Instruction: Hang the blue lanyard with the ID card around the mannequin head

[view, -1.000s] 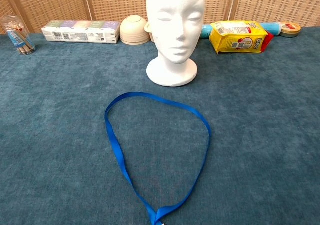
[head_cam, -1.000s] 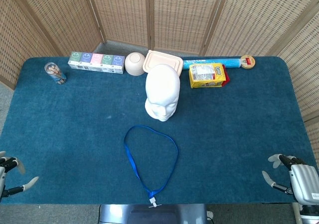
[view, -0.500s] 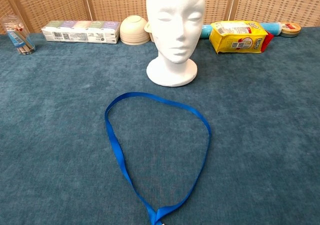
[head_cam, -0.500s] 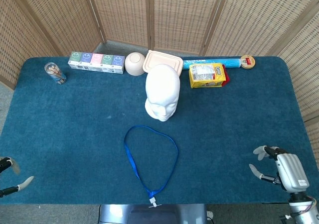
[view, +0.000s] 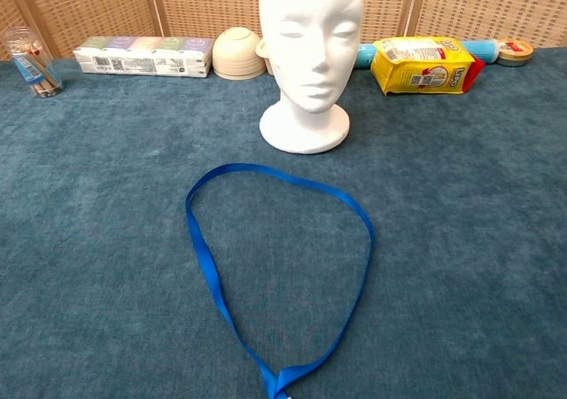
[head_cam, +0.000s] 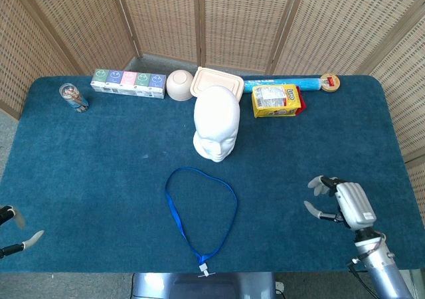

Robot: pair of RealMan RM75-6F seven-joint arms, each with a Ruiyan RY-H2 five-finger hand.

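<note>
A white mannequin head (head_cam: pixel 216 131) stands upright mid-table, facing the front edge; the chest view shows the mannequin head (view: pixel 309 53) face-on. In front of it a blue lanyard (head_cam: pixel 184 224) lies flat in an open loop, its white clip (head_cam: pixel 204 269) at the table's front edge. The same lanyard (view: pixel 205 267) fills the lower chest view. No ID card shows. My right hand (head_cam: pixel 342 202) hovers over the front right of the table, fingers apart, holding nothing. Only fingertips of my left hand (head_cam: pixel 13 234) show at the front left edge, spread and empty.
Along the back edge stand a clear cup (head_cam: pixel 72 97), a row of small cartons (head_cam: pixel 128 83), a cream bowl (head_cam: pixel 179 84), a pink lidded box (head_cam: pixel 216 82), a yellow snack bag (head_cam: pixel 275 101), a blue roll (head_cam: pixel 280 83) and a tape roll (head_cam: pixel 329 82). Wicker screens enclose the table.
My right hand has moved left and further onto the table, toward the lanyard. My left hand has slipped a little further out of frame. Lanyard and mannequin head are unmoved.
</note>
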